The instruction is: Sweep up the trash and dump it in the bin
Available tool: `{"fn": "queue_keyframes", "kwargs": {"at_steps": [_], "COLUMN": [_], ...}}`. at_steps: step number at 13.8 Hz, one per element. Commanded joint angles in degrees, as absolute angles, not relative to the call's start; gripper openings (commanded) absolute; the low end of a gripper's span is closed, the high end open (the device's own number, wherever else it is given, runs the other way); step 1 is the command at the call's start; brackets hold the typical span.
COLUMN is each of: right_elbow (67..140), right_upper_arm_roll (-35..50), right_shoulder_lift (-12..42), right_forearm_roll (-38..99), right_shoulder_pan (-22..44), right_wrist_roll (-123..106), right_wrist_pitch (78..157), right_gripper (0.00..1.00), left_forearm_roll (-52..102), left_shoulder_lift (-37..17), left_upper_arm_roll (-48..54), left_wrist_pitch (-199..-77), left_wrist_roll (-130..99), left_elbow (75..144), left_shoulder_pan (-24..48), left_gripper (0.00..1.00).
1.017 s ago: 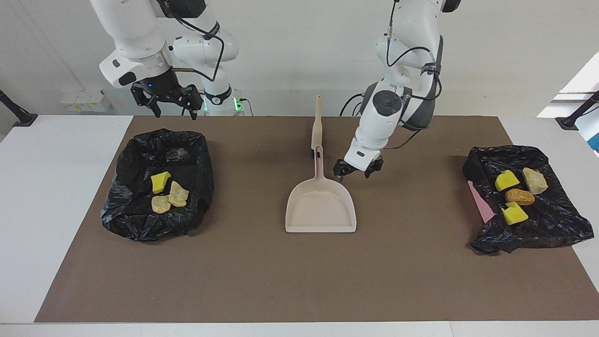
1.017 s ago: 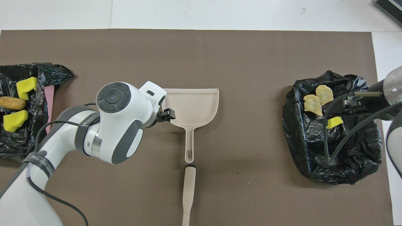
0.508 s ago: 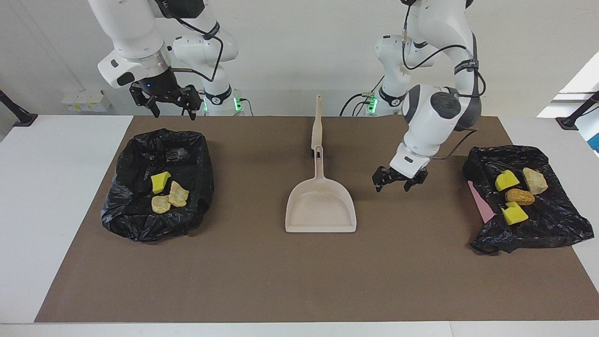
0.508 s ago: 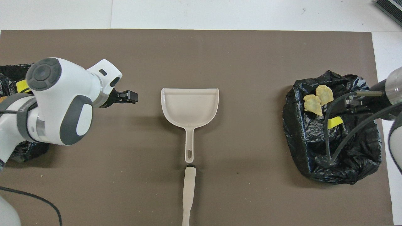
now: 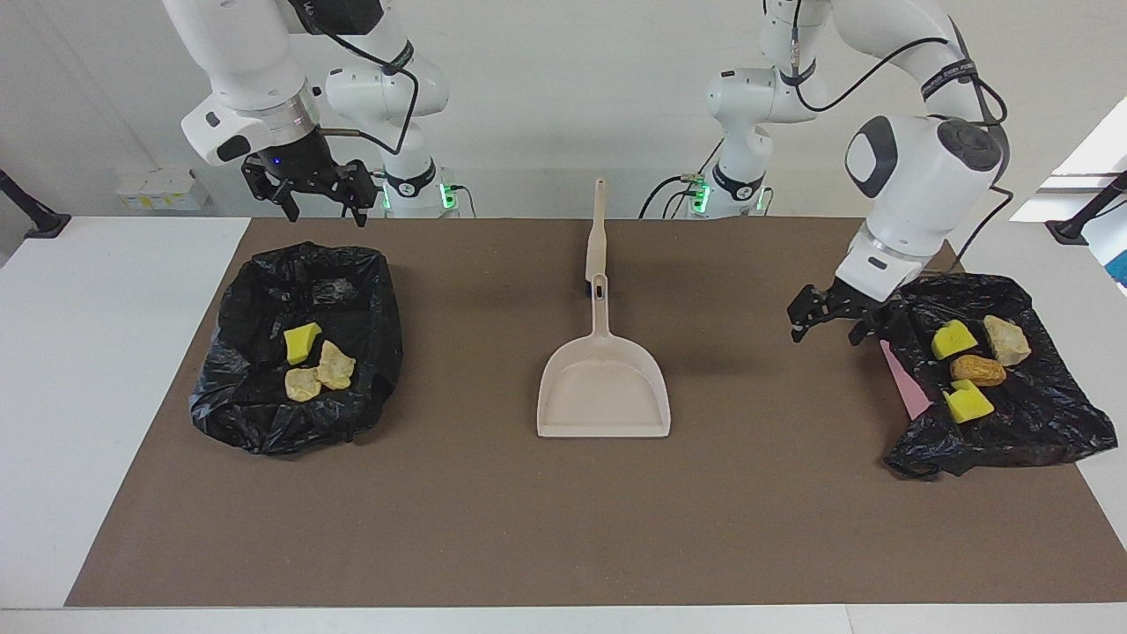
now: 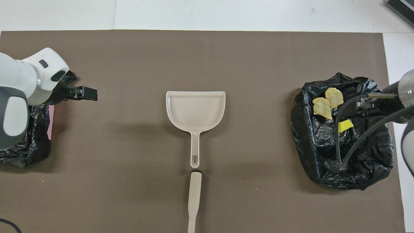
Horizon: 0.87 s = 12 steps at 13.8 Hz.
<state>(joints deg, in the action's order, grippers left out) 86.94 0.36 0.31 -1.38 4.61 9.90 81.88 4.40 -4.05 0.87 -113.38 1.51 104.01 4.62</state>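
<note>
Seven trash scraps (image 5: 967, 365) are sitting in black bags (image 5: 295, 348) at both table ends, both empty grippers, left (image 5: 829, 320) and right (image 5: 310, 190), hanging spread apart, risking snagging loose plastic.

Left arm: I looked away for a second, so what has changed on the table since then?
The left gripper, open and empty, swung from beside the dustpan to the edge of the bag at its own end. The right gripper, dustpan and trash stayed put.
</note>
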Motion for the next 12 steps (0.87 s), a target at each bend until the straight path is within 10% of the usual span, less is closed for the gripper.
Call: {"fn": "queue_keyframes", "kwargs": {"at_steps": [1,12], "right_elbow": [87.71,87.71], "right_upper_arm_roll": [0.44,0.35], "right_shoulder_lift": [-0.26,-0.18], "right_forearm_roll": [-0.88,-1.14], "right_shoulder_pan": [4.13,3.78], "right_wrist_roll": [10.99,10.9], "right_wrist_pitch": [83.23,83.32], "right_gripper": [1.0,1.0], "left_forearm_roll": [1.93,-1.4], "left_shoulder_lift": [-3.43,-2.38], "left_upper_arm_roll": [1.49,1.75], "left_wrist_pitch": [-104.8,-86.65], "left_wrist_roll": [2.72,2.46], "left_elbow": [98.37,86.31], "left_shoulder_pan": [2.29,1.85], "left_gripper": [1.0,1.0]}}
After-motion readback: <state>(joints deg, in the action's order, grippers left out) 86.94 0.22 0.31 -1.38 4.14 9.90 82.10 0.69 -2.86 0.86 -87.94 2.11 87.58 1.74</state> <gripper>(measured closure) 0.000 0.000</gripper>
